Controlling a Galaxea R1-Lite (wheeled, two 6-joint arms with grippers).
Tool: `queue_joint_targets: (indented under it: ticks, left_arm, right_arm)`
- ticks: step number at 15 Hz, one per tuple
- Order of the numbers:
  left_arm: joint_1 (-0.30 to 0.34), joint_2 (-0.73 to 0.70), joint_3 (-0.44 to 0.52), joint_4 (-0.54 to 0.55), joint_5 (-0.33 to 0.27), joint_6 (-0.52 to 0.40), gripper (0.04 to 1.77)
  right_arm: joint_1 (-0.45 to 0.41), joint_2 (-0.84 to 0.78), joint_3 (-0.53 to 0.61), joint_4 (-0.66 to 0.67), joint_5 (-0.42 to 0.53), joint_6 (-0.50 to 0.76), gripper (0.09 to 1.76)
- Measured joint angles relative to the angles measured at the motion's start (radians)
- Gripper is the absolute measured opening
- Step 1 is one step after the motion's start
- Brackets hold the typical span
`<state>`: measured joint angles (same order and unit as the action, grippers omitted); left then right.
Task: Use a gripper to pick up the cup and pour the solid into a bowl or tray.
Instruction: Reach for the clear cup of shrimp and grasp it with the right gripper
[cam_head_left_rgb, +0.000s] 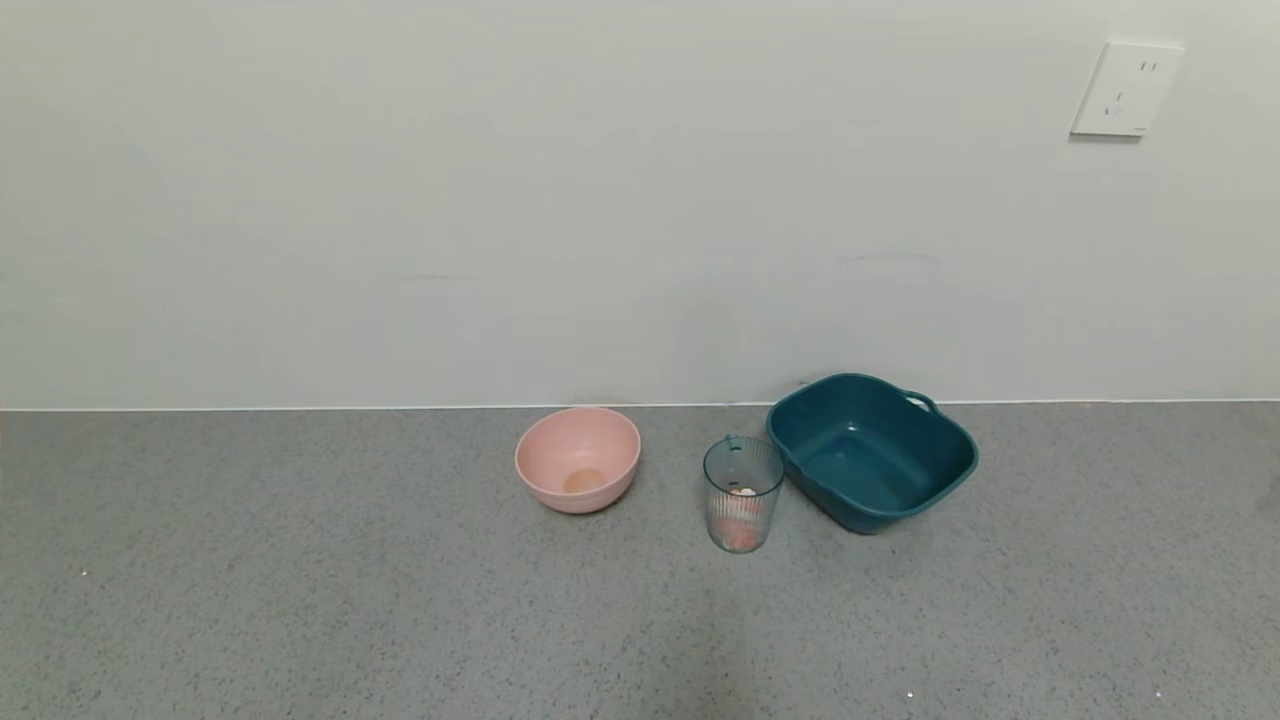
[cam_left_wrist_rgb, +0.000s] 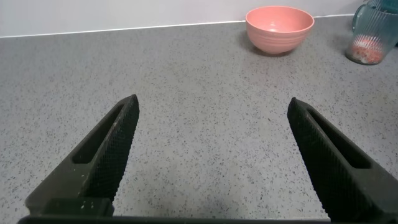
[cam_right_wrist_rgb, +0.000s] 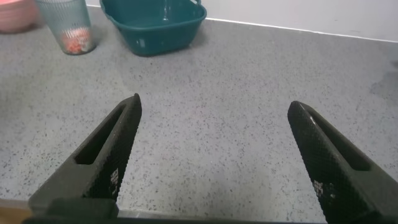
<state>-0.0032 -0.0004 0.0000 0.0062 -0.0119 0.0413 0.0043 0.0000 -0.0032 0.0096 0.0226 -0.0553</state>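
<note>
I see the ribbed, clear cup (cam_head_left_rgb: 743, 493) upright on the speckled grey tabletop (cam_head_left_rgb: 300, 580) — orange-red discs (cam_head_left_rgb: 741, 533) inside — beside the smooth teal tub (cam_head_left_rgb: 872, 450); left claw (cam_left_wrist_rgb: 211, 155) and right claw (cam_right_wrist_rgb: 214, 155) both gape wide.

A grey speckled bench (cam_head_left_rgb: 300, 600) meets a pale wall at its far edge. Three things stand on it near that edge: a round pink bowl (cam_head_left_rgb: 578, 459), a ribbed clear cup (cam_head_left_rgb: 743, 493) holding orange-red and white pieces (cam_head_left_rgb: 741, 532), and, just beside the cup, a dark teal tub (cam_head_left_rgb: 870, 452).
</note>
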Motion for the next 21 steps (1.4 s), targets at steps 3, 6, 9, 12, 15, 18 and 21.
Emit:
queue_joint_targets:
  ticks: [3,6,9,12,15,18,21]
  left_arm:
    - [0.0,0.0,0.0,0.0,0.0,0.0,1.72]
    - [0.0,0.0,0.0,0.0,0.0,0.0,1.72]
    - [0.0,0.0,0.0,0.0,0.0,0.0,1.72]
    - [0.0,0.0,0.0,0.0,0.0,0.0,1.72]
    - [0.0,0.0,0.0,0.0,0.0,0.0,1.72]
    - [0.0,0.0,0.0,0.0,0.0,0.0,1.72]
    - [0.0,0.0,0.0,0.0,0.0,0.0,1.72]
  right_arm:
    - [0.0,0.0,-0.044,0.024,0.011,0.026,1.71]
    - [0.0,0.019,-0.126,0.096,0.054,0.027,1.71]
    - [0.004,0.116,-0.219,0.118,0.108,0.028,1.71]
    - [0.024,0.29,-0.319,0.118,0.139,0.026,1.71]
    - [0.056,0.498,-0.439,0.107,0.19,0.021,1.71]
    - [0.098,0.705,-0.535,0.015,0.216,0.019,1.71]
    - [0.174,0.896,-0.616,-0.097,0.22,0.028,1.71]
